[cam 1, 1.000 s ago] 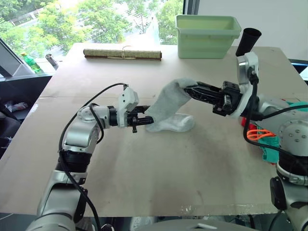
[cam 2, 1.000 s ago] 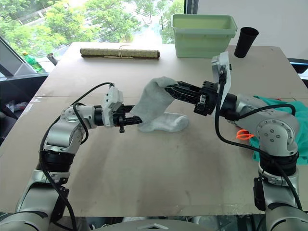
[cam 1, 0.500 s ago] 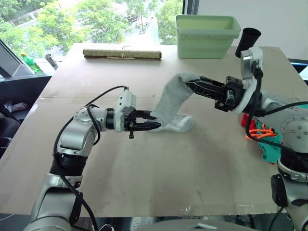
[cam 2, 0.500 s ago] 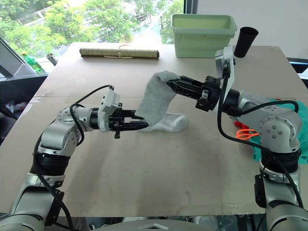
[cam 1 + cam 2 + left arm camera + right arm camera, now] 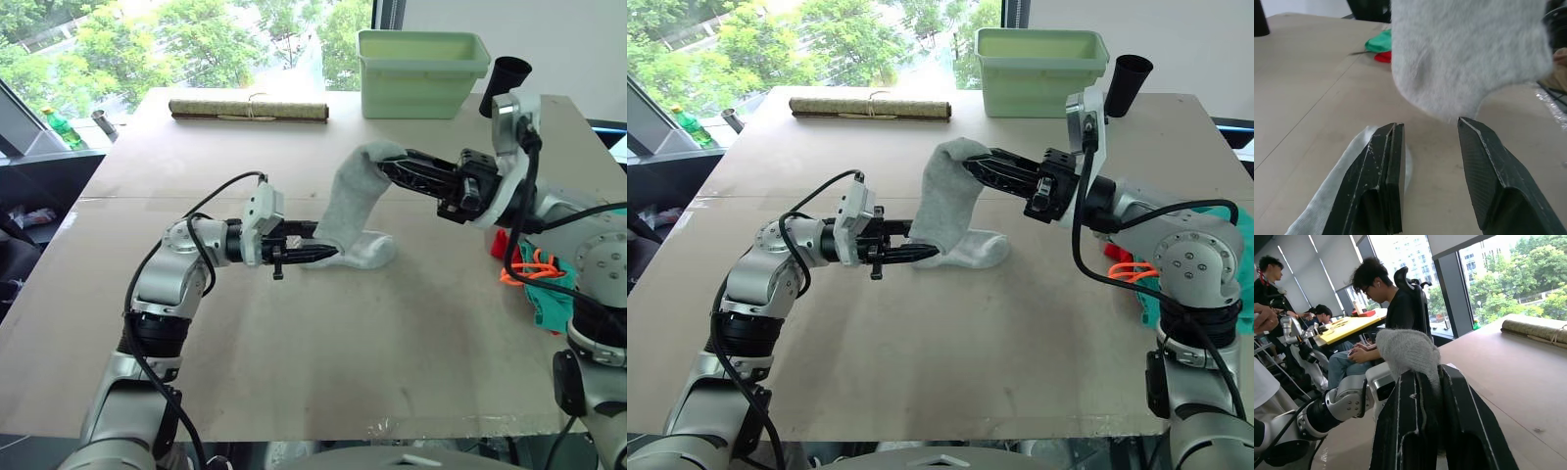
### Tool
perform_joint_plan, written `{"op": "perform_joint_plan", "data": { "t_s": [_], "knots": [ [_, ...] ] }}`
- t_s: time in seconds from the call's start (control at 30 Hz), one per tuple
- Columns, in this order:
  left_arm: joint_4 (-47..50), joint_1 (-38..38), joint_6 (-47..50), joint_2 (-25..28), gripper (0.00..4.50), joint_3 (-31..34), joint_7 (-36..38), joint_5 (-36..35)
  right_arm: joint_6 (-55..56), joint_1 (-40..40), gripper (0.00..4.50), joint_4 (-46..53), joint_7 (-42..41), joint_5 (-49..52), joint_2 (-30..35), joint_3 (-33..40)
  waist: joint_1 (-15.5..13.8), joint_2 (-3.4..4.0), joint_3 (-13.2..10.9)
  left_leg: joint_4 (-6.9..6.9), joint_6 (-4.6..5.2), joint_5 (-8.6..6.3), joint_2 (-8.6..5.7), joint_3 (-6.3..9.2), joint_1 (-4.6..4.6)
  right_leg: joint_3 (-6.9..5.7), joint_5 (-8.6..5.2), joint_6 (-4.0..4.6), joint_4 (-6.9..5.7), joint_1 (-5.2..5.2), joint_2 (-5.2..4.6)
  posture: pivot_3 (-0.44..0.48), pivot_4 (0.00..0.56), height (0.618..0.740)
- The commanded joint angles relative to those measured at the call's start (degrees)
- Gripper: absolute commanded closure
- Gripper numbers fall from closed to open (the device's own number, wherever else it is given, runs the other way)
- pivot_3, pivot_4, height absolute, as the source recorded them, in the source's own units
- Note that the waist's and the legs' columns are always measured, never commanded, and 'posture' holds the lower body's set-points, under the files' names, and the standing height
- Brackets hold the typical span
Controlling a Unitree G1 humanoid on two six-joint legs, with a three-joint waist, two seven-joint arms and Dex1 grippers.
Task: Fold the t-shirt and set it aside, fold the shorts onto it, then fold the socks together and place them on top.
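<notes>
Desk [image 5: 294, 372]: broad, matte tan board surface with a seam line running across its left half; near edge wrapped in clear film at lower centre. Wide bare room in the lower half of the frame and along the left side.

Bin [image 5: 423, 70]: pale green plastic tub, rectangular, rimmed; upper centre-right, at the far desk edge.

Shorts [image 5: 551, 294]: teal-green soft fabric, rumpled, with an orange drawstring; right edge of the frame, beside a sliver of the red t-shirt [image 5: 502, 245], mostly hidden by the right arm.

Rolled mat [image 5: 249, 110]: olive-tan woven roll tied with cord; upper left, lying parallel to the far edge.

Socks [image 5: 353, 211]: light grey, fuzzy knit. One hangs draped from its raised cuff at frame centre; the other lies flat on the desk just beneath it, the hanging toe reaching down to it.

Cup [image 5: 506, 83]: black, tapered, upright; upper right, just beside the bin.

Right gripper [image 5: 384, 168]: jaws pinched on the cuff of the hanging sock.

Left gripper [image 5: 328, 254]: jaws narrowly parted, level with the desk, at the hanging sock's lower end and over the flat sock.

Writing: none legible.
</notes>
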State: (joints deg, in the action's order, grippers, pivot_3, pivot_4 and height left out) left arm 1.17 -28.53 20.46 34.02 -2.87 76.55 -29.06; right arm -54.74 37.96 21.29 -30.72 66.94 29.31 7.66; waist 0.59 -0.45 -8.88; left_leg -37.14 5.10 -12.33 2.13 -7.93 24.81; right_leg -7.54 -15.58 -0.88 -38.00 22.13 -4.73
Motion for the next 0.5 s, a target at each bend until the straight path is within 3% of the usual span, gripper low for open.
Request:
{"op": "perform_joint_plan", "data": {
  "t_s": [0.03, 0.5],
  "knots": [
    [4.74, 0.17, 2.25, 1.15, 2.59, 0.39, 1.38, -3.13, 1.1, -0.37, 4.5, -0.19, -1.1, -0.73, 0.92, 0.92, 0.01, 0.0, 0.0, 0.0, 0.0, 0.0, 0.0, 0.0, 0.0, 0.0, 0.0, 0.0, 0.0, 0.0, 0.0, 0.0, 0.15, 0.737],
    [5.23, 0.75, 1.61, 1.09, 2.59, 0.03, 0.58, -2.78, 1.36, -1.03, 4.5, -0.68, -3.0, -1.82, 1.45, 1.44, -0.01, 0.01, -0.01, 0.01, 0.0, 0.0, 0.0, 0.0, 0.0, 0.01, 0.0, 0.0, 0.01, 0.0, 0.01, 0.0, 0.15, 0.737]
  ]
}}
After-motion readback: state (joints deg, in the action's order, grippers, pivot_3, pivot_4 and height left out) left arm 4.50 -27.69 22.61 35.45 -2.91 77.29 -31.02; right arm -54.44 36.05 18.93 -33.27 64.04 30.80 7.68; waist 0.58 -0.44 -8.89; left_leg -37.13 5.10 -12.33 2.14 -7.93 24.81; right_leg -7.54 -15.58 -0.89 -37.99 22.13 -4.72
